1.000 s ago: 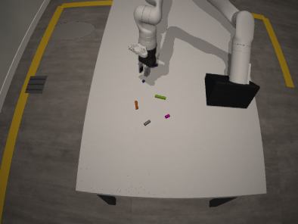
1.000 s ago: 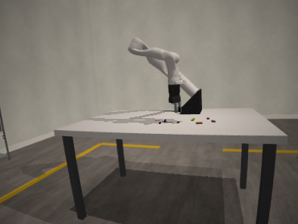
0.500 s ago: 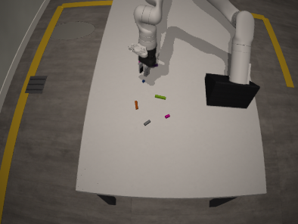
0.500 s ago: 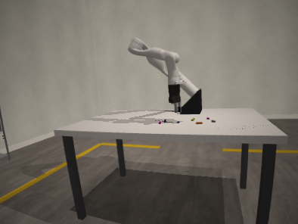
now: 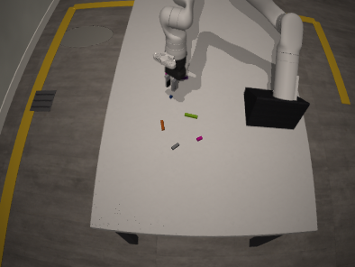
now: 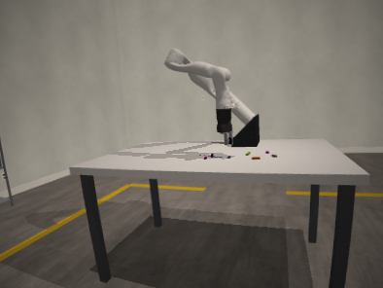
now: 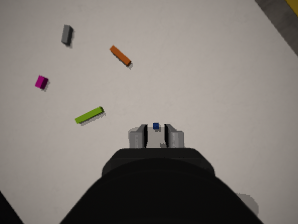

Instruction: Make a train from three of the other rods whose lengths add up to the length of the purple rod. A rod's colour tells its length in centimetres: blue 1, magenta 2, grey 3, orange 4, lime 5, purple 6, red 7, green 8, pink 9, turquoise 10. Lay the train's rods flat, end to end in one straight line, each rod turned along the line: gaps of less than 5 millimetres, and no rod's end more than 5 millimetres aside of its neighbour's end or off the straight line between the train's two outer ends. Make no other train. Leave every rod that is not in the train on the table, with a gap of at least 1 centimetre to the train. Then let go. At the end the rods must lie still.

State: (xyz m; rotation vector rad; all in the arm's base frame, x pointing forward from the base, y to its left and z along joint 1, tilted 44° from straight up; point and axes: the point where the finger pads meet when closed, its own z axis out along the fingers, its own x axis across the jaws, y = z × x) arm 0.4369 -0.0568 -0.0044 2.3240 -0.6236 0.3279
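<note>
Wrist view, left to right: a magenta rod (image 7: 41, 81), grey rod (image 7: 66, 34), lime rod (image 7: 89, 115) and orange rod (image 7: 120, 55) lie scattered, well apart, on the white table (image 7: 225, 75). Right of them, the gripper (image 7: 156, 134) has its fingers partly closed above the small blue rod (image 7: 156, 126); they do not grip it.

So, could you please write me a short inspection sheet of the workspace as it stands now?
Surface: white table, rods scattered, no train yet.
Job's things: tiny blue rod on the table below the fingers; orange rod, lime rod, grey rod and magenta rod lie apart. Purple rod mostly hidden behind the wrist.
Clutter: nothing seen.
Grippers: black two-finger gripper low over the table, fingers half closed above the blue rod; not gripping it.
Cables: nothing seen.
Surroundings: black arm base, yellow floor line.
</note>
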